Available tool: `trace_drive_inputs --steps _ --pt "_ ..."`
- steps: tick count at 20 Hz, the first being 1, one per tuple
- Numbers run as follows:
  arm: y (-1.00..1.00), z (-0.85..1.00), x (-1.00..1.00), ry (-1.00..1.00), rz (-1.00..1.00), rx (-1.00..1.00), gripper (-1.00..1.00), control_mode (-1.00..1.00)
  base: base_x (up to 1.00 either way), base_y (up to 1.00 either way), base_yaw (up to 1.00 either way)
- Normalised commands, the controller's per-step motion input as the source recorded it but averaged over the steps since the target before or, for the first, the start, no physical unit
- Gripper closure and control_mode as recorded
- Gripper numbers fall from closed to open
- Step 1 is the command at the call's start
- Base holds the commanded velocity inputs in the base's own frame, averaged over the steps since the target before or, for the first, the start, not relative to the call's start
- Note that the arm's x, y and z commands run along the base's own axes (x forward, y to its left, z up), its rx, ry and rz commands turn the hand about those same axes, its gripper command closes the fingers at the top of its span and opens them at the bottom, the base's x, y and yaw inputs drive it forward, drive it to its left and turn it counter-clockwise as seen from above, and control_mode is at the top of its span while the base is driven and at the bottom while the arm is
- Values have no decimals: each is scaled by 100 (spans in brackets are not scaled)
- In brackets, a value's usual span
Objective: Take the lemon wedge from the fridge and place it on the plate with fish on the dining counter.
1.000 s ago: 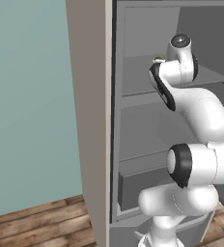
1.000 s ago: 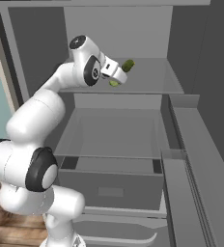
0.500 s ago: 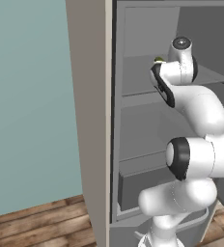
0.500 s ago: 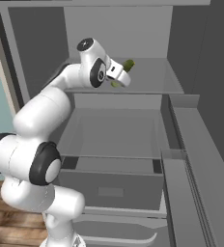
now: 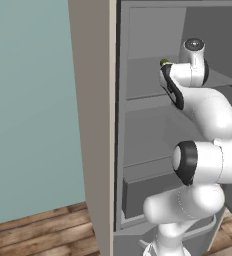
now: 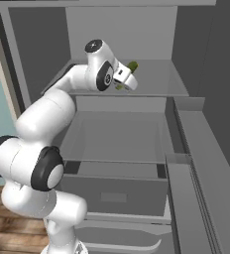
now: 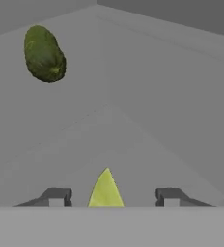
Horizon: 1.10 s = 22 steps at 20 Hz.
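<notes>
Reaching into the fridge, the arm holds its fingers apart on either side of the wedge, a clear gap showing on both sides, the wedge lying on the upper shelf with an olive-green lump farther back

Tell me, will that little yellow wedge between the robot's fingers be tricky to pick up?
Probably a little. The lemon wedge tapers to a thin point, so it could slip or twist as the gripper squeezes. It looks tiny, so likely very light. Lying flat on the fridge shelf, it should not roll, unlike the rounder green item.
</notes>
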Motion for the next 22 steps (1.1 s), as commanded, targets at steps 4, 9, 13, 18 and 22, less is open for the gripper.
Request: trace_drive_inputs --steps 4,9,13,18,22 --pt "0 -1 0 -1 0 0 100 -100 0 0 0" --pt "0 0 -1 0 0 0 100 -100 0 0 0" --pt "0 4 -81 -3 2 8 100 -100 0 0 0" --pt "0 18 -100 -16 4 15 100 -100 0 0 0" --pt "0 41 -100 -15 7 15 100 -100 0 0 0"
